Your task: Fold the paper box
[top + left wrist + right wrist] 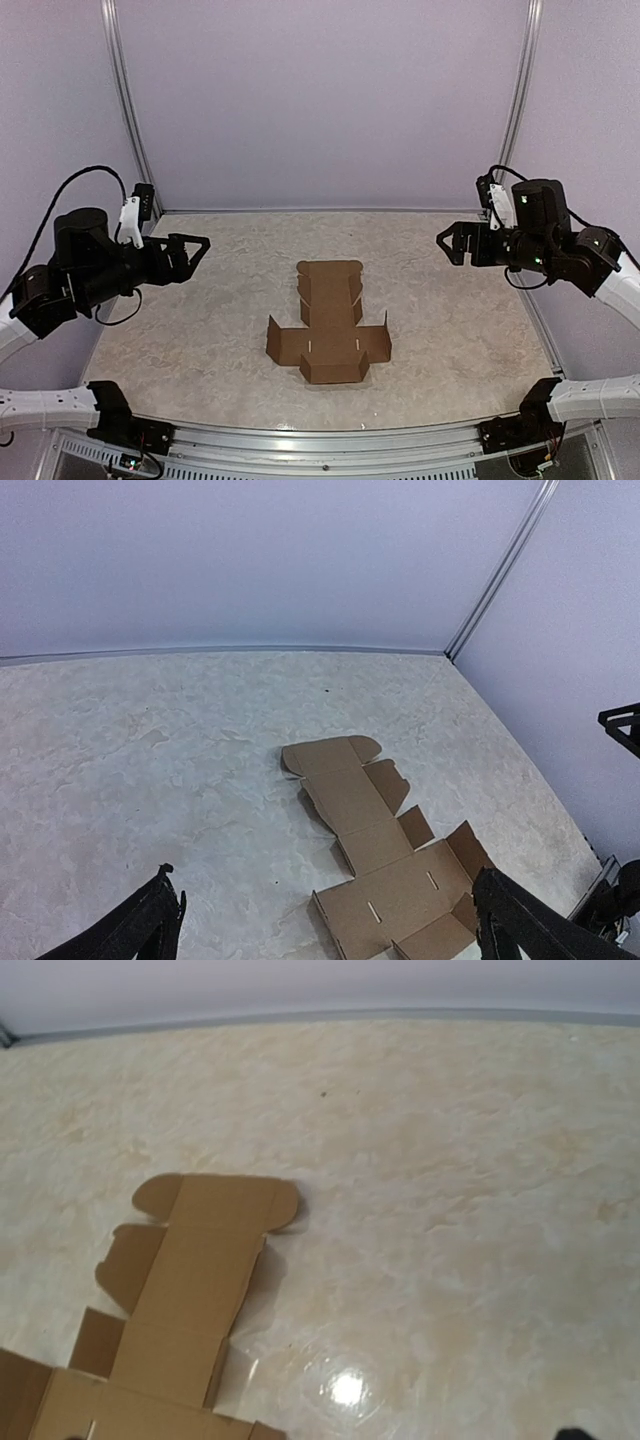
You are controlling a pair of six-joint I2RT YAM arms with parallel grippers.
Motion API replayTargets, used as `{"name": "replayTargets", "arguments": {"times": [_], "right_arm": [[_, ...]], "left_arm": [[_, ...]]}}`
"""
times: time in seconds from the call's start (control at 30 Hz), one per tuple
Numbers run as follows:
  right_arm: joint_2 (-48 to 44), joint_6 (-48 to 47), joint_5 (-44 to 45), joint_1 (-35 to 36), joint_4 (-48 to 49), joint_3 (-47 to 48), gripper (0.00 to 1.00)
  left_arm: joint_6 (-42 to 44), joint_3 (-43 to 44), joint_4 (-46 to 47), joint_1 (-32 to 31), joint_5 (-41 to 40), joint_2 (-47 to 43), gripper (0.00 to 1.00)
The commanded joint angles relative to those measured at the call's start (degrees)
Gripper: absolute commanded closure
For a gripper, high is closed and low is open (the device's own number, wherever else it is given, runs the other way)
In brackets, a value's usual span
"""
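While brown paper box [328,330] lies flat | left tool [197,254] spread | right tool [443,247] spread

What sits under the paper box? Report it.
The paper box lies unfolded on the table, with bare tabletop all around it. The surface directly beneath the cardboard is covered and cannot be seen.

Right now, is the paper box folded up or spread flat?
Spread flat: the paper box lies unfolded on the table, side flaps barely raised.

Beige marbled tabletop [200,310], pale lilac walls [320,100], silver metal corner posts [130,100]
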Motion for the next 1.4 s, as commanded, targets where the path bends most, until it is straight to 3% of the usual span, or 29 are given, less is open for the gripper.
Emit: {"name": "replayTargets", "arguments": {"times": [0.0, 0.2, 0.47, 0.57, 0.97, 1.37], "right_arm": [[0.9, -2.6, -3.3, 0.6, 0.0, -0.8, 0.0], [2.3, -5.7, -14.3, 0.6, 2.5, -3.4, 0.0], [6.3, -0.3, -15.9, 0.7, 3.4, -7.1, 0.06], [9.1, 2.7, -17.7, 2.0, 8.3, -10.4, 0.08], [24.7, 7.6, -12.1, 9.3, 12.4, -9.4, 0.16], [36.1, 6.6, -7.4, 12.8, 9.7, -3.6, 0.28]], "left_arm": [[0.6, -1.4, 0.4, 0.6, 0.1, -0.3, 0.01], [0.6, -2.1, 0.2, 0.6, -0.6, -0.2, 0.01], [0.0, -4.0, 0.8, 0.6, 0.1, 0.0, 0.01], [-0.8, -5.2, 2.0, 0.6, 1.0, -0.3, 0.01], [-2.1, -7.3, 2.1, 0.5, 2.0, -0.4, 0.01], [-1.6, -7.5, 0.6, 0.5, 1.3, -2.1, 0.01]]}}
